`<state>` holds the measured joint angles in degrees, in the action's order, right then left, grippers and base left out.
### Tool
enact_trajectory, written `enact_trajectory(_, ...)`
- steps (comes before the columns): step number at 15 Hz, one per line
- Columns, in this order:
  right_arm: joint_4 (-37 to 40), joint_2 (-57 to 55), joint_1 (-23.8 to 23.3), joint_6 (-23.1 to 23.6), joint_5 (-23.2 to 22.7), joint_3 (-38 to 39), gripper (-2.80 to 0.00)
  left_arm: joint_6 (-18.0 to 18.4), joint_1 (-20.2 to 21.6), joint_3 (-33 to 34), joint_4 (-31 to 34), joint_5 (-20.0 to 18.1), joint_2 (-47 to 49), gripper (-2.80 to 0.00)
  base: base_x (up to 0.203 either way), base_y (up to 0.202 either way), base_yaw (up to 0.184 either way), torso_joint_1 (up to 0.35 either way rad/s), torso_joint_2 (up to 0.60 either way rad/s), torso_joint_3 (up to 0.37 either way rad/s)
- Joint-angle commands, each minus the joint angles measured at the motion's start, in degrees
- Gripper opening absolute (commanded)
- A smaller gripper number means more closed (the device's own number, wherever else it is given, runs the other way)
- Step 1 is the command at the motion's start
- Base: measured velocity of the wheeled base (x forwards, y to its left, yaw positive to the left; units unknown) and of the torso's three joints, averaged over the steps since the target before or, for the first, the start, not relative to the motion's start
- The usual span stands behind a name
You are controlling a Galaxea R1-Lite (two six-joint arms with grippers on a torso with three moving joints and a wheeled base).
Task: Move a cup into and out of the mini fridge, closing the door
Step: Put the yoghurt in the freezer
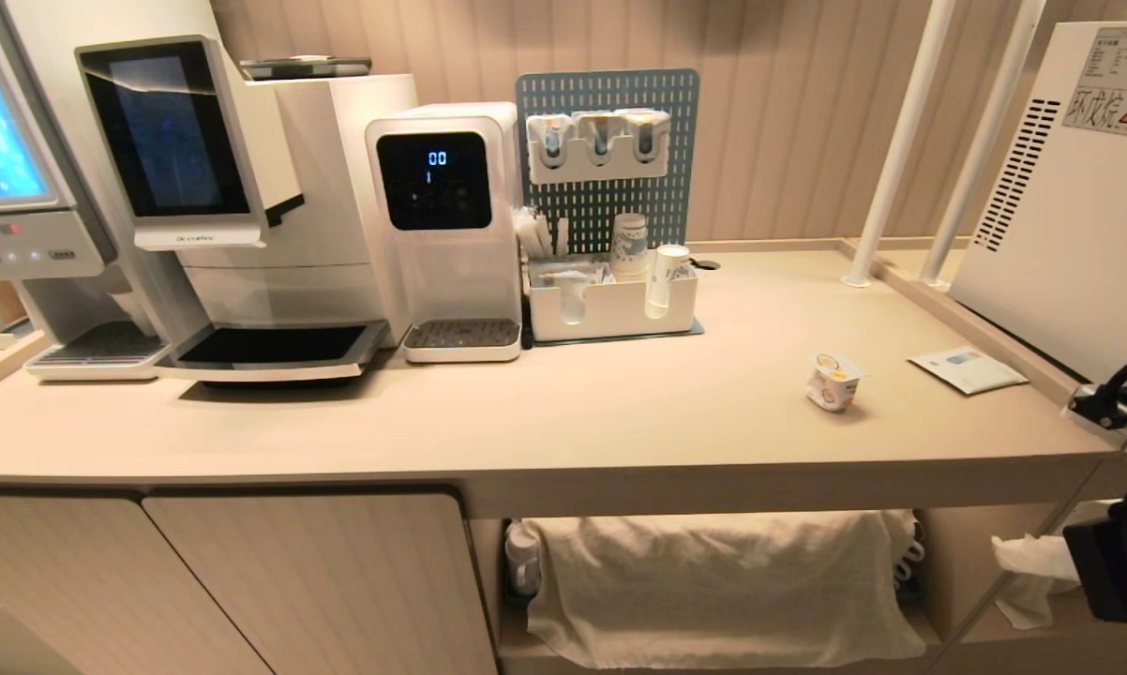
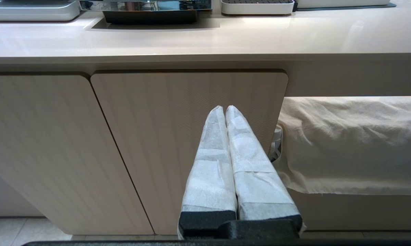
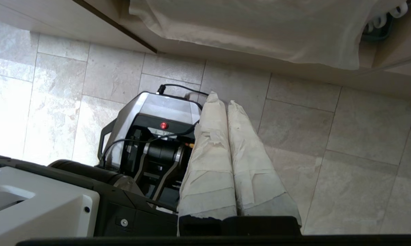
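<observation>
I see the cup point(image 1: 833, 381) upright on the counter point(image 1: 620, 412), right of centre, near a leaflet point(image 1: 968, 368): tiny, white, orange label, wider flat lid. Its print is too small to read. The dispenser point(image 1: 442, 225) display reads "00". The white unit point(image 1: 1070, 187) at right carries a warning sticker with Chinese characters. Left gripper point(image 2: 224, 108) fingers together, facing a cabinet door point(image 2: 178, 136). Right gripper point(image 3: 222, 99) fingers together, above the floor point(image 3: 328, 143).

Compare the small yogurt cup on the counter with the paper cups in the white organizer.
The cup is squat, orange-labelled, with a wide flat lid, alone on open counter. The paper cups are taller, blue-printed, lidless, held in the organizer. Both are mainly white.
</observation>
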<state>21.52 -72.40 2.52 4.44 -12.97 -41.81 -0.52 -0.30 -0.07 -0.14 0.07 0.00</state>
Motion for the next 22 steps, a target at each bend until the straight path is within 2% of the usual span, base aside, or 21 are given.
enact_trajectory(1, 0.26, 0.33, 0.21, 0.05, -0.12, 0.15, -2.80, 0.00, -0.05, -0.01, -0.03, 0.01, 0.00, -2.80, 0.000, 0.000, 0.000, 0.000, 0.00, 0.000)
enact_trajectory(4, 0.28, 1.38, 0.48, 0.20, -0.37, 2.27, -2.80, 0.00, -0.05, -0.01, -0.03, 0.01, 0.00, -2.80, 0.000, 0.000, 0.000, 0.000, 0.00, 0.000)
enact_trajectory(19, 0.58, 0.25, 1.61, -0.25, -0.39, 2.88, -2.80, 0.00, -0.05, -0.01, -0.03, 0.01, 0.00, -2.80, 0.000, 0.000, 0.000, 0.000, 0.00, 0.000)
enact_trajectory(22, -4.80, -2.81, 1.54, -0.48, -0.42, 3.01, -2.80, -0.01, -0.05, -0.01, -0.03, 0.01, 0.00, -2.80, 0.000, 0.000, 0.000, 0.000, 0.00, 0.000)
